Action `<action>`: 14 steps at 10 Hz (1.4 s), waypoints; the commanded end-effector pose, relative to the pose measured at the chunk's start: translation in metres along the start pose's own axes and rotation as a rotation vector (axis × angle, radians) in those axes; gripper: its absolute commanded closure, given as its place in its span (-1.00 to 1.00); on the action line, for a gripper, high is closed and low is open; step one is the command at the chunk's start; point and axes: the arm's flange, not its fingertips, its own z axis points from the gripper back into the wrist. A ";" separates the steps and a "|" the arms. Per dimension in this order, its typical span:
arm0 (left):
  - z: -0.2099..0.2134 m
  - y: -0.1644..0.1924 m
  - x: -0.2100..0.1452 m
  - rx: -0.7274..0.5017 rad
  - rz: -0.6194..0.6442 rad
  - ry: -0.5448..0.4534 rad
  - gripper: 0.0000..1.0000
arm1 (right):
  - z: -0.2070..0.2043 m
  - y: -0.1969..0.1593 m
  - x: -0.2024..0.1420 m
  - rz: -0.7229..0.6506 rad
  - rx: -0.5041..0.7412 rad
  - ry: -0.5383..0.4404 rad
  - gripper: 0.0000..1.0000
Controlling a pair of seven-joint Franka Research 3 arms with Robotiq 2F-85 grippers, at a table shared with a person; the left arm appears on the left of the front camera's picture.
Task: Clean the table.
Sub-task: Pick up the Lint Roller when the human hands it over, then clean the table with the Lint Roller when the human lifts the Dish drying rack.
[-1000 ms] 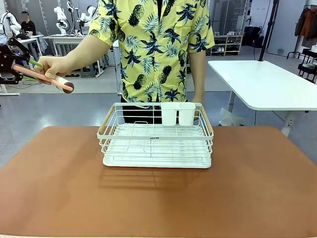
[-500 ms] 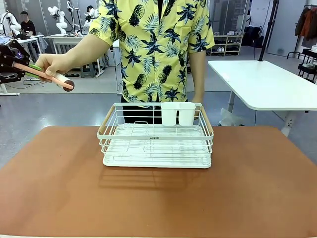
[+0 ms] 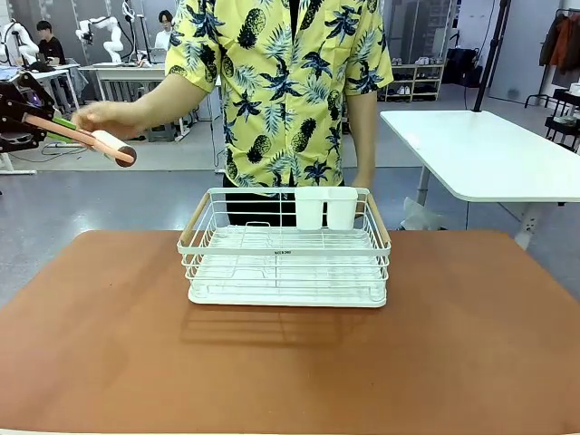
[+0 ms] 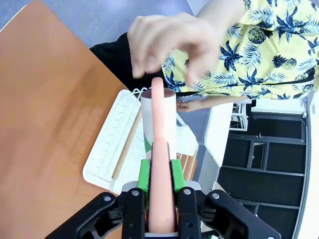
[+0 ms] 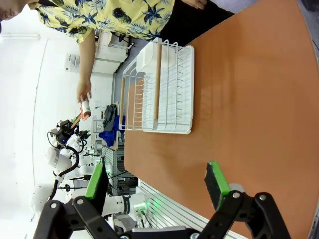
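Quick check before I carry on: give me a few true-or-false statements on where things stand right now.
The left claw is shut on the lint roller by its pink handle. True.
The right claw holds a cloth. False: it is open and empty, above the table.
The white wire rack stands on the table. True.
Plates fill the rack. False: it carries just a white holder at its far side.

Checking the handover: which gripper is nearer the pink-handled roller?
Left. The left gripper is shut on the pink handle of the roller, raised at the left. The right gripper hangs open above the table, far from the roller.
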 end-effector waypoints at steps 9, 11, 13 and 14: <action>0.000 0.000 0.000 0.003 -0.001 -0.001 1.00 | 0.002 0.002 -0.001 0.007 0.012 0.001 -1.00; 0.000 0.000 0.000 0.003 -0.001 -0.001 1.00 | 0.002 0.002 -0.001 0.007 0.012 0.001 -1.00; 0.000 0.000 0.000 0.003 -0.001 -0.001 1.00 | 0.002 0.002 -0.001 0.007 0.012 0.001 -1.00; 0.000 0.000 0.000 0.003 -0.001 -0.001 1.00 | 0.002 0.002 -0.001 0.007 0.012 0.001 -1.00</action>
